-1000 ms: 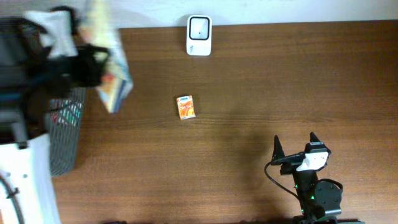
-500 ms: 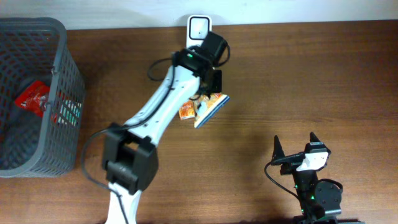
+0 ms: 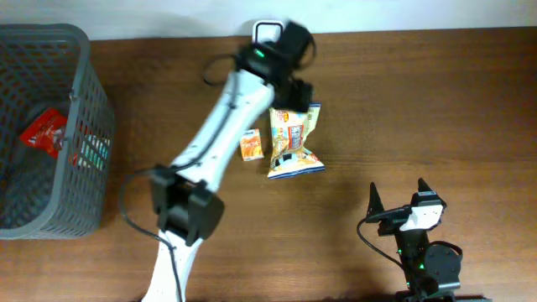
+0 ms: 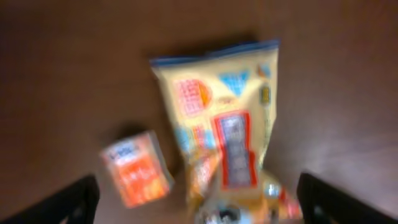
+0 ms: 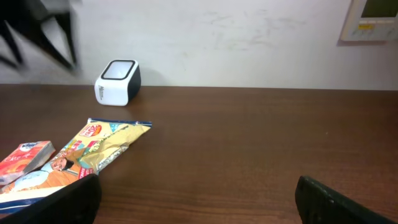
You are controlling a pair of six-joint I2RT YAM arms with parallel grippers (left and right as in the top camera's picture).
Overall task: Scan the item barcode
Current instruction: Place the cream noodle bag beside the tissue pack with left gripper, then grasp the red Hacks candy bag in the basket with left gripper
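A yellow snack bag lies flat on the wooden table, just right of a small orange box. My left gripper hovers open over the bag's far end, holding nothing. Its blurred wrist view shows the bag and the box below the wide-spread left gripper. The white barcode scanner stands at the back edge, partly hidden by the left arm, and shows plainly as the scanner from the right. My right gripper rests open near the front. No barcode is legible.
A grey mesh basket stands at the far left with a red packet inside. The left arm stretches diagonally across the table's middle. A white wall with a wall panel rises behind the table.
Half a second ago the left gripper held the snack bag tilted beside the orange box. Now it has opened and the bag lies flat on the table. The right arm has not moved.
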